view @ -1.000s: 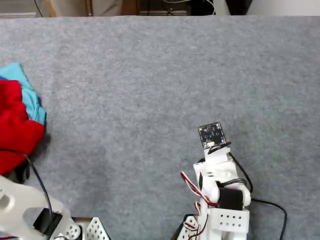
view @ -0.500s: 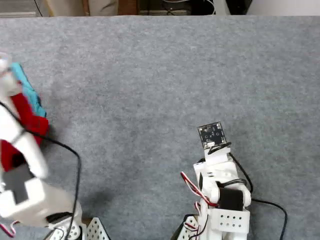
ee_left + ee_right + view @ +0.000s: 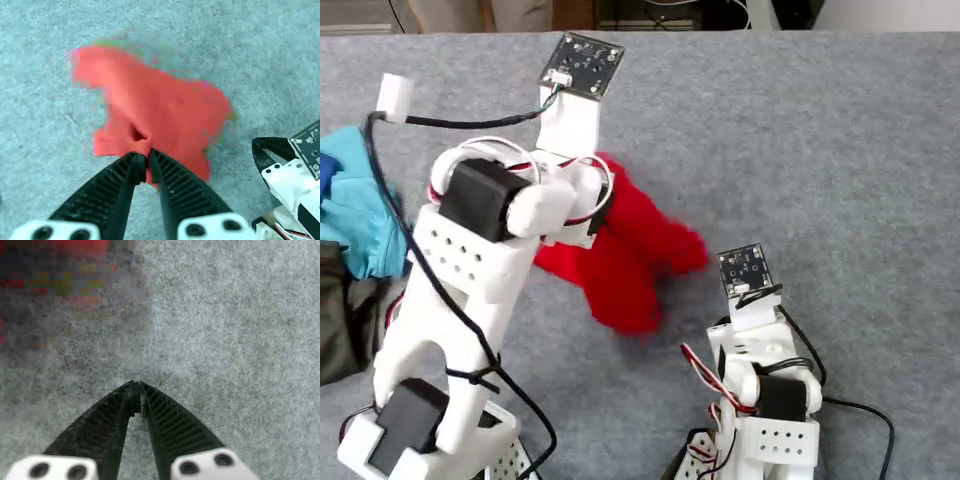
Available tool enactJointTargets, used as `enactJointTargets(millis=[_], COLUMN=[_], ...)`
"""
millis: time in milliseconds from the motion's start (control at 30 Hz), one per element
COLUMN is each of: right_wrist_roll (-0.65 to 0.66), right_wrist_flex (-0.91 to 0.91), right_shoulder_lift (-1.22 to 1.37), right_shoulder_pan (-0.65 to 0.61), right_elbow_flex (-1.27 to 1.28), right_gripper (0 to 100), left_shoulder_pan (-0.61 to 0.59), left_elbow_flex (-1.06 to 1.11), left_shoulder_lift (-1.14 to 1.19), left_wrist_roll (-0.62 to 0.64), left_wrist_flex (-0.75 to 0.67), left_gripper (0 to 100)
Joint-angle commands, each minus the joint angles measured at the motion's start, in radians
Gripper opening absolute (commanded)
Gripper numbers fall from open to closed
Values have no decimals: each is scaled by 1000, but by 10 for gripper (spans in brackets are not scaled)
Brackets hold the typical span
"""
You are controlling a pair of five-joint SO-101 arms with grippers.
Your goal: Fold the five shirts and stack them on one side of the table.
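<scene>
Bench (image 3: 820, 130): grey felt-like covering across the whole top. Beyond the far edge a narrow strip of room is seen, with wooden furniture parts and dark cables.

Left arm (image 3: 470, 300): stretched from the near left corner toward the bench middle, with the wrist above the red shirt.

Red shirt (image 3: 630, 260): unfolded and crumpled, left of the bench middle, between the clothes at the left edge and the right arm. It is not fully resting on the felt, being held up by the left gripper.

Right arm (image 3: 760, 380): folded back at the near edge, close beside the red shirt's nearer end.

Turquoise shirt (image 3: 360, 210): bunched at the left edge, unfolded.

Dark olive garment (image 3: 340, 320): at the left edge, just nearer than the turquoise shirt and touching it.

Left gripper (image 3: 143, 161): black ribbed fingers (image 3: 120, 180) clenched on a pinch of the red shirt's hem.

Right gripper (image 3: 136, 390): fingers (image 3: 165, 420) pressed together with nothing between them, over bare felt.

Change noted against one second ago: the red shirt was then on top of the turquoise one at the left edge, and the left arm was low at the near left corner. The shirt has since been carried off the pile toward the middle, so that the turquoise shirt and the olive garment are uncovered. The right arm is unmoved.
</scene>
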Motion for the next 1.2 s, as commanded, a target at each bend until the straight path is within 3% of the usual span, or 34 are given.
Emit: enactJointTargets(millis=[0,100,167,333,467,567,700,833,1000,1167], right_wrist_roll=[6,6,6,6,6,6,9,58,155,160], right_wrist_flex=[-11,-11,-11,-8,-11,-58,-186,-267,-253,-114], right_shoulder_lift=[-31,-31,-31,-31,-31,-31,-31,-22,44,300], right_shoulder_pan=[-7,-7,-7,-5,31,117,186,180,182,185], right_elbow_flex=[-4,-4,-4,-7,-62,-142,-291,-467,-662,-977], right_gripper=[5,5,5,5,5,5,5,5,5,5], left_shoulder_pan=[-14,-86,-167,-359,-583,-787,-1042,-1250,-1401,-1419], left_elbow_flex=[6,12,6,64,176,241,299,381,466,517], left_shoulder_lift=[-42,-42,-42,-42,-44,-44,-44,-44,-44,-68], left_wrist_roll=[49,163,186,180,101,57,-57,-146,-282,-344], left_wrist_flex=[6,9,9,9,9,9,9,9,9,9], left_gripper=[198,374,416,374,322,229,16,16,19,19])
